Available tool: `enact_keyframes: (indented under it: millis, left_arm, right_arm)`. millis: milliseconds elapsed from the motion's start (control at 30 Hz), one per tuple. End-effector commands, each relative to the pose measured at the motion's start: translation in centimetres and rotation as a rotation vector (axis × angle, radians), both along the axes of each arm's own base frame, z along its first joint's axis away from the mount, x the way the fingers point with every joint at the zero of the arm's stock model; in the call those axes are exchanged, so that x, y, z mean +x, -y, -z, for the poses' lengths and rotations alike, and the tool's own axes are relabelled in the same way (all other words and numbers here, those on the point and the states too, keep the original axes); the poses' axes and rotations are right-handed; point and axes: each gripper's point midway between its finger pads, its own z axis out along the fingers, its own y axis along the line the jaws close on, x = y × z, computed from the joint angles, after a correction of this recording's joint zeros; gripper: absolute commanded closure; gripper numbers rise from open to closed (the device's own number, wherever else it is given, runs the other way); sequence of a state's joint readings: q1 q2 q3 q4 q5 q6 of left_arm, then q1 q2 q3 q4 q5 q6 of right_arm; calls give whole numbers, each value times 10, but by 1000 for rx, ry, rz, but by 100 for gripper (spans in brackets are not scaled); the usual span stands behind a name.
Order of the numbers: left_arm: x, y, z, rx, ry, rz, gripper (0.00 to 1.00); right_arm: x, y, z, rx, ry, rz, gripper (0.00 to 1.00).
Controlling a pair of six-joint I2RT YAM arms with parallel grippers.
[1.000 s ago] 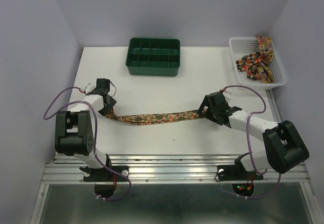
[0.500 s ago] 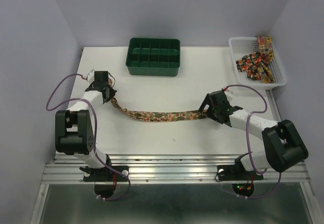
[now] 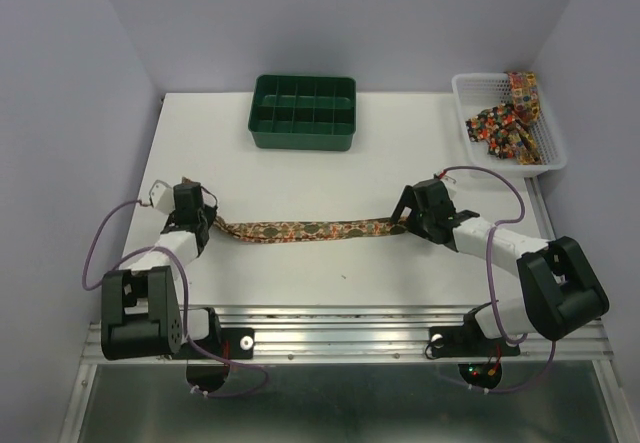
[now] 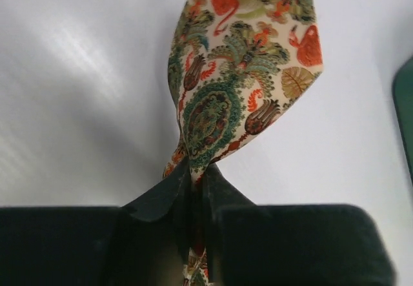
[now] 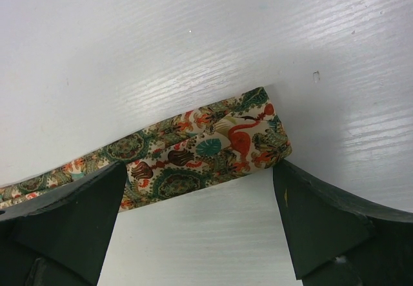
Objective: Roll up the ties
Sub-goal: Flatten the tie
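One patterned tie (image 3: 305, 230) lies stretched left to right across the middle of the table. My left gripper (image 3: 205, 225) is shut on its left end. In the left wrist view the cloth (image 4: 239, 86) is pinched between the jaws (image 4: 197, 173) and fans out beyond them. My right gripper (image 3: 403, 225) stands open over the tie's right end. In the right wrist view that end (image 5: 206, 153) lies flat on the table between the wide-spread fingers (image 5: 199, 170), which do not hold it. More ties (image 3: 505, 123) are heaped in the basket.
A green compartment tray (image 3: 300, 140) stands at the back centre. A white mesh basket (image 3: 462, 88) sits at the back right corner. Purple walls close in the table on the left, back and right.
My left gripper has shut on the tie's left end, then swung toward the back and out to the near left. The tie now lies straighter. The right arm has barely moved.
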State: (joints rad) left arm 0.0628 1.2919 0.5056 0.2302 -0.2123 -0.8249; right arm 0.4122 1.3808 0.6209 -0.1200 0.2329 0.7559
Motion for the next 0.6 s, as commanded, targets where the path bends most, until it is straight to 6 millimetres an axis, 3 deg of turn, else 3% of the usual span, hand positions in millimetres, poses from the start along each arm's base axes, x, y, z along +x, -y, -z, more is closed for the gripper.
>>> enact_keyframes:
  millis: [0, 33, 67, 133, 300, 333, 433, 500, 567]
  left_arm:
    - [-44, -37, -13, -13, 38, -339, 54]
    - [-49, -40, -30, -25, 100, -376, 46]
    - [-66, -42, -23, -31, 54, -417, 43]
    - [-80, -49, -38, -30, 115, -480, 17]
    - [-96, -51, -65, -29, 170, -492, 15]
    - [-95, -50, -80, -31, 203, -483, 15]
    - [-89, -42, -94, -29, 216, -404, 9]
    - [-75, -32, -96, -17, 215, -306, 4]
    - [-60, -11, -75, -65, 148, -178, 1]
  right_arm:
    - [-3, 9, 0, -18, 12, 24, 0]
    - [-2, 8, -2, -15, 16, 25, 0]
    - [-3, 8, -3, -15, 18, 22, 0]
    - [-3, 10, -6, -19, 26, 28, 0]
    - [-2, 9, -15, -18, 53, 3, 0]
    - [-2, 8, -17, -13, 58, 1, 0]
    - [0, 5, -29, -5, 96, -27, 0]
    - [2, -9, -42, 49, 148, -101, 0]
    - [0, -28, -53, 113, 188, -210, 0]
